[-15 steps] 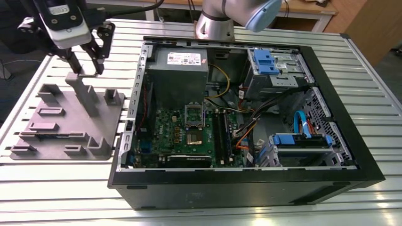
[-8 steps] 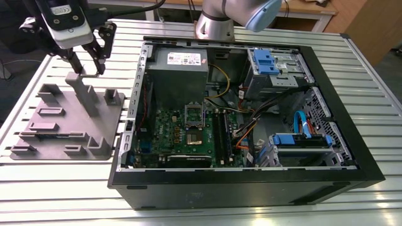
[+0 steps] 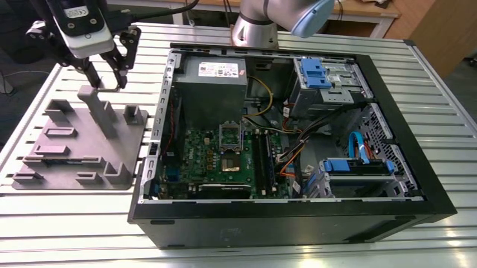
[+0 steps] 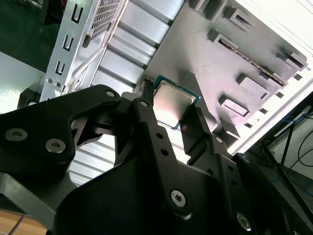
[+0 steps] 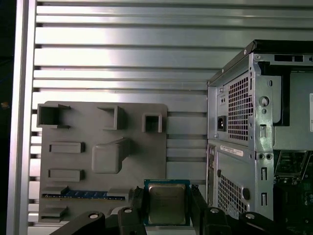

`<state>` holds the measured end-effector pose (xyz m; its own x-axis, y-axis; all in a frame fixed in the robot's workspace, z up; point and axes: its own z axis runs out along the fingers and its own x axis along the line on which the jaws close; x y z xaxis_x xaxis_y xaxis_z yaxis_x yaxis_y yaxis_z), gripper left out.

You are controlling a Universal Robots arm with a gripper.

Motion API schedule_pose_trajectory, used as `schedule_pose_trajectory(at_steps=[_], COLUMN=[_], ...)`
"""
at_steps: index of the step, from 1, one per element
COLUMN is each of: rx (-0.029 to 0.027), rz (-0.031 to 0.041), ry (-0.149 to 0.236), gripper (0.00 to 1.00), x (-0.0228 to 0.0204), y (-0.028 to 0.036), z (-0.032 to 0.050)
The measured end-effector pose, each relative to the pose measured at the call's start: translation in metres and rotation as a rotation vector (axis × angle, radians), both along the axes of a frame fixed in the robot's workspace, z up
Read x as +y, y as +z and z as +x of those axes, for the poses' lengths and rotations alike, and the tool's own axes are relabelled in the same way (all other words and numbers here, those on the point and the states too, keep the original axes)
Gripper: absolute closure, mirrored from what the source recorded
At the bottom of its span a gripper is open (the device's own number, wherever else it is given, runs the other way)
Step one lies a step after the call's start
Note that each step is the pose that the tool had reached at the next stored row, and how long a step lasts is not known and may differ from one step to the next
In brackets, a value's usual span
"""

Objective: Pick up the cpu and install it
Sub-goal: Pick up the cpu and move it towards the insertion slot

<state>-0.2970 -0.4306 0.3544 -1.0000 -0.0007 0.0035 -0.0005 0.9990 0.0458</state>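
The slatted table (image 3: pixel 75 234) is carrying the open computer case (image 3: pixel 283 226), with the grey fixture plate (image 3: pixel 82 142) sitting just beside it on the exterior view's left. The gripper (image 3: pixel 106 84) is hovering above that plate, its jaws pinching the cpu (image 5: pixel 167 203) by two opposite edges

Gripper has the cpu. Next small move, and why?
Probably carry it toward the exterior view's right, to the socket. The gripper is clamped on the cpu edges, hanging above the grey fixture tray, outside the case.

Slatted alu table (image 3: pixel 60 223), wood desk (image 3: pixel 369 10) behind
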Motion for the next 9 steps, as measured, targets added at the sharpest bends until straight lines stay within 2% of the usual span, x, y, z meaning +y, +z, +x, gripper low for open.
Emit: schedule_pose_trajectory(at_steps=[9], rx=[0.0000], rz=[0.0000], ry=[0.000], gripper=[0.53], x=[0.0000], y=[0.0000], z=[0.0043])
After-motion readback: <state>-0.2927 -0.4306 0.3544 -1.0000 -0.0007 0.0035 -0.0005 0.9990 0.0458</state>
